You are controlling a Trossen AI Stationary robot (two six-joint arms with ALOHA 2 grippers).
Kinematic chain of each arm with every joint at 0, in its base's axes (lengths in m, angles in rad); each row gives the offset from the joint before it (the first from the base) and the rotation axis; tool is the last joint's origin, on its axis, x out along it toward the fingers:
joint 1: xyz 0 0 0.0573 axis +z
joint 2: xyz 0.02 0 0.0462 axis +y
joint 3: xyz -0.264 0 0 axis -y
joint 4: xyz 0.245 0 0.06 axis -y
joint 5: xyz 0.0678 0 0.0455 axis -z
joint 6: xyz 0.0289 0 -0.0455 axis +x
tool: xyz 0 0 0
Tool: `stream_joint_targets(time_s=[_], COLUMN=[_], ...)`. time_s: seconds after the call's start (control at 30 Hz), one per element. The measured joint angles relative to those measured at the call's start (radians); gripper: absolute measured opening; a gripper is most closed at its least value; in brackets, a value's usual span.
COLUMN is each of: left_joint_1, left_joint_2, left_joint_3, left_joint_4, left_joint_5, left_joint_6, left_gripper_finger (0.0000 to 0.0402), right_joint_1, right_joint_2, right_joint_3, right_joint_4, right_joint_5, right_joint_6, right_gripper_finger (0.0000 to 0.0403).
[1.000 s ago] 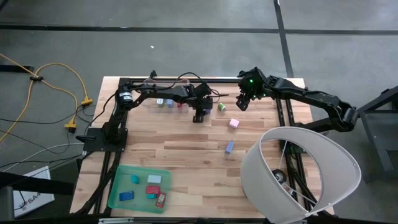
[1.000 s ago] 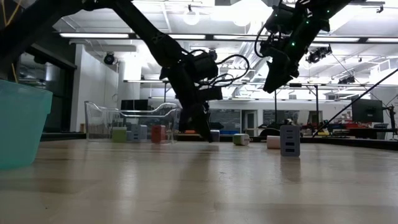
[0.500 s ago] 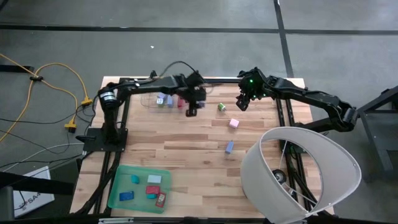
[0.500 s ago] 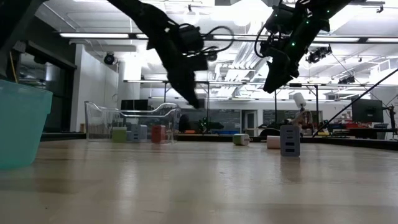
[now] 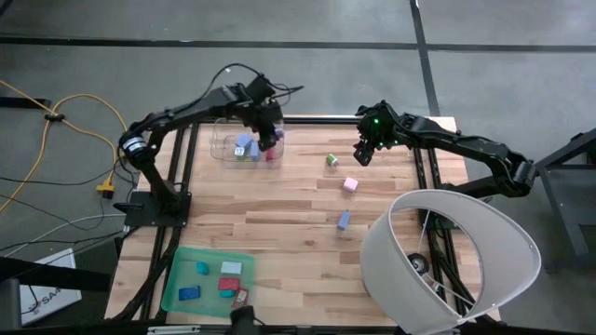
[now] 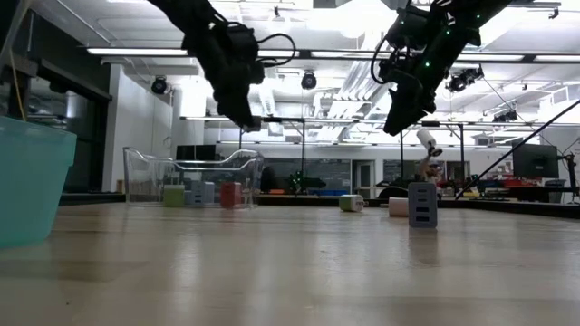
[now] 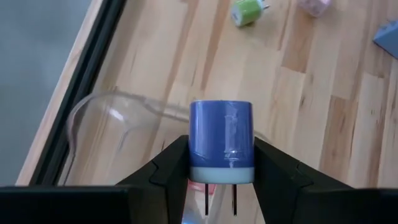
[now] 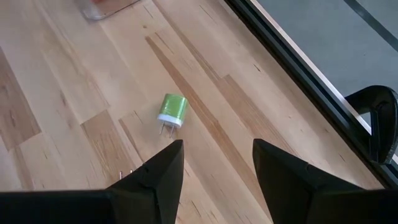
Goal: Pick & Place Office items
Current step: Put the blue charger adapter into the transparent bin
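Observation:
My left gripper point(image 5: 266, 132) is shut on a blue plug-shaped block point(image 7: 221, 140) with a white end and two metal prongs. It hangs high above the right end of the clear bin point(image 5: 242, 147), which holds several small pieces. My right gripper point(image 5: 363, 154) is open and empty in the air, just right of a green plug point(image 5: 331, 160) that lies on the table; the plug also shows in the right wrist view point(image 8: 172, 112). A pink piece point(image 5: 350, 184) and a blue-grey block point(image 5: 344, 220) rest on the table. My left gripper pinches the blue block by its two opposite sides point(image 7: 194, 155), near its white pronged end, between the two fingers. The fingers slant down from above. The block is lifted clear, its blue end past the fingertips and its prongs point(image 7: 219, 199) pointing back toward the wrist.
A flat green tray point(image 5: 177, 279) with several pieces lies at the near left. A large white shade-like hoop point(image 5: 447, 256) overhangs the near right corner. Black frame rails run along the table's left, far and right edges. Bare wood lies mid-table.
My left gripper has risen from the table with the blue block and gone toward the far left, to above the clear bin. The block is now lifted clear of the table. My right gripper has kept still.

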Motion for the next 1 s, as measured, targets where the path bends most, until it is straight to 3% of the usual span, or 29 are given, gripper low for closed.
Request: stream_joint_targets(time_s=[0.3, 0.53, 0.8, 1.0], left_joint_1=[0.111, 0.202, 0.215, 0.207], left_joint_2=[-0.003, -0.003, -0.003, 0.011], left_joint_3=[-0.067, -0.212, -0.316, -0.329], left_joint_4=[-0.039, 0.134, 0.243, 0.316], left_joint_5=[0.023, 0.034, 0.001, -0.016], left_joint_6=[-0.026, -0.059, -0.063, -0.076], left_gripper_finger=[0.0142, 0.0142, 0.0142, 0.0142], right_joint_1=[0.000, 0.000, 0.000, 0.000], right_joint_2=[0.000, 0.000, 0.000, 0.000], right_joint_3=[0.000, 0.000, 0.000, 0.000], right_joint_4=[0.000, -0.002, -0.002, -0.002], right_joint_5=[0.000, 0.000, -0.001, -0.001], right_joint_6=[-0.002, -0.002, 0.000, 0.023], right_gripper_finger=[0.0180, 0.0180, 0.0180, 0.0180])
